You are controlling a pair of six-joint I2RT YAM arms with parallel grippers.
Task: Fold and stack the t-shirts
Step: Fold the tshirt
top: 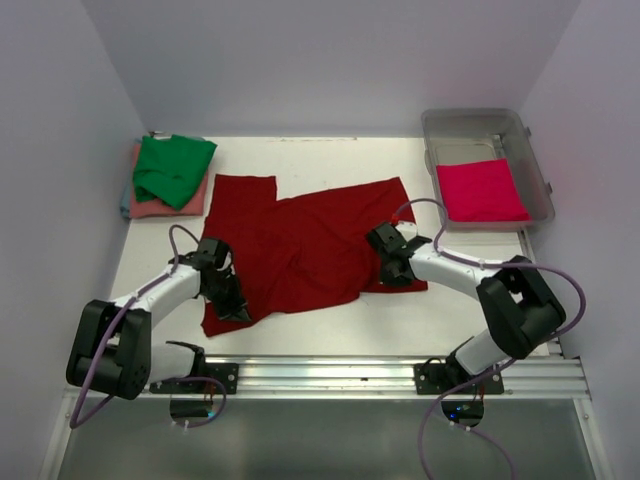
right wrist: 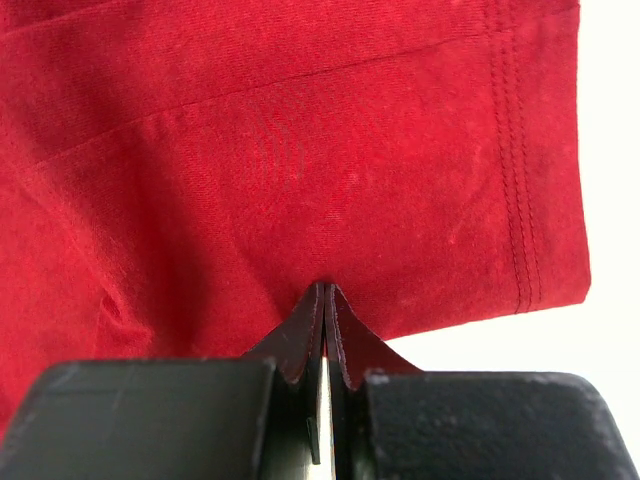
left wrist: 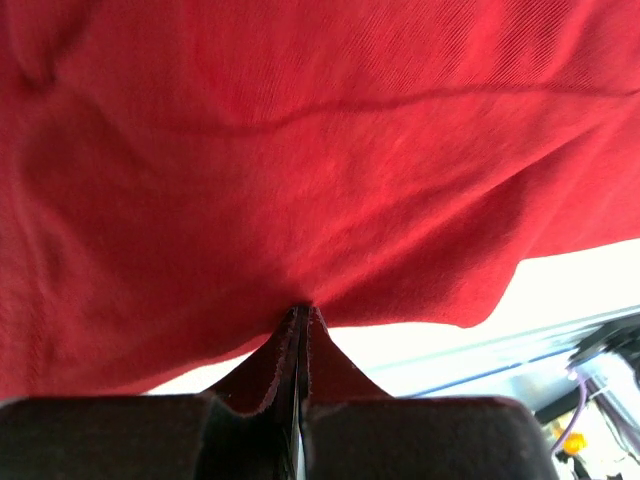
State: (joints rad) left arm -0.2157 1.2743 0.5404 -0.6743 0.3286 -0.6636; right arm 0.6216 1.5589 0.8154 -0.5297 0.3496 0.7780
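The dark red t-shirt (top: 300, 250) lies across the middle of the table (top: 330, 150). It is spread out but far from flat: its far edge steps unevenly, one flap juts toward the far left, and creases run through the body. I judge it unfolded. Its near edge is pinched in two places. The left gripper (top: 235, 305) is clamped on the cloth by the shirt's near left corner, and the left wrist view shows the fabric drawn into a small peak between jaws pressed tight together. The right gripper (top: 392, 268) grips the cloth the same way close to the near right corner, just beside the double-stitched hem seen in the right wrist view. With both near corners held, the step in hand looks like dragging the cloth along the table to spread it out. At the far left corner of the table the green t-shirt (top: 172, 168) sits folded on top of the salmon pink t-shirt (top: 160, 208), with a blue-grey one at the bottom, so a stack of three appears to be done. At the far right corner the bright pinkish-red t-shirt (top: 482, 190) lies flat inside the clear plastic tub (top: 470, 118). It looks squared off, yet it is not on the stack. By my reckoning about half the work remains: folding the dark red shirt, stacking it, and dealing with the one in the tub.
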